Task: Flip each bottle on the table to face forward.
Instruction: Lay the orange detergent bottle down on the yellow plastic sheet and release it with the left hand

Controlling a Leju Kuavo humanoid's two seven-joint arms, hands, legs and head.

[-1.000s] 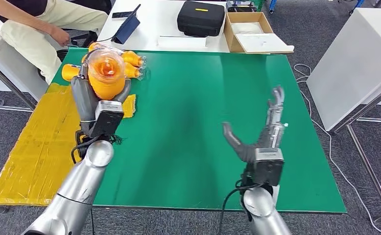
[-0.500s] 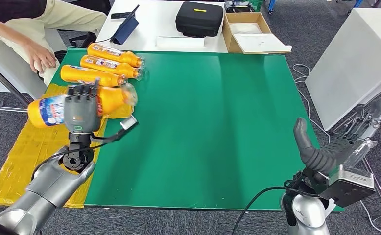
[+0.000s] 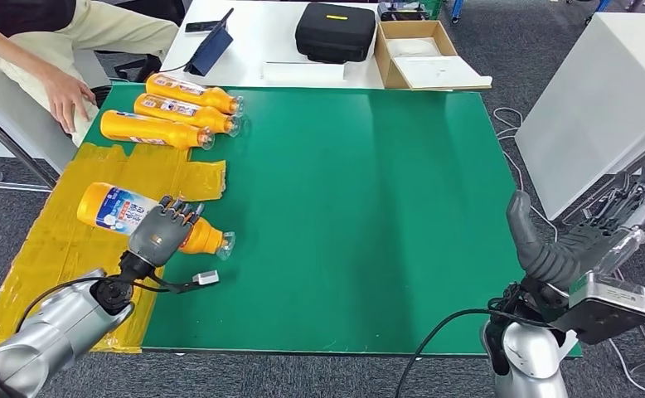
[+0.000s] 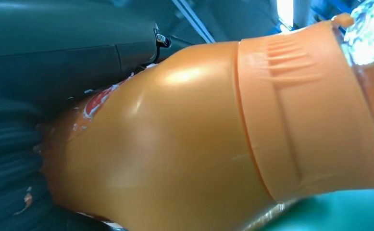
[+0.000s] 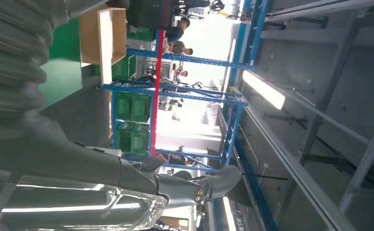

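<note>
Orange plastic marks the bottle (image 3: 141,218) that the left hand (image 3: 160,232) grasps, fingers wrapped over its middle. It is held on its side in the air above the left edge of the green table (image 3: 369,207), its flat base over the yellow taped sheet (image 3: 62,249) and its clear cap (image 3: 225,245) pointing toward the table's centre. A blue and white label faces up near the base. In the left wrist view the same bottle's orange shoulder (image 4: 199,139) is pressed close against the dark fingers (image 4: 12,159), with the ribbed collar and the clear cap beyond it.

Three more orange bottles lie side by side at the far left corner of the table, all on their sides with caps pointing right: the farthest bottle (image 3: 191,89), the middle bottle (image 3: 182,111) and the nearest bottle (image 3: 149,129). They sit close together, well apart from the held one.

The right hand (image 3: 580,240) is off the table's right edge, held up beside the white cabinet (image 3: 593,108), thumb raised and fingers spread, holding nothing. The right wrist view shows its grey thumb (image 5: 79,163) against shelving and ceiling lights.

A person sits past the far left corner, one hand (image 3: 66,98) resting near a knee. Behind the green table, a white table (image 3: 278,41) carries a black case (image 3: 336,31), a cardboard box (image 3: 419,54) and a dark tablet (image 3: 213,48).
</note>
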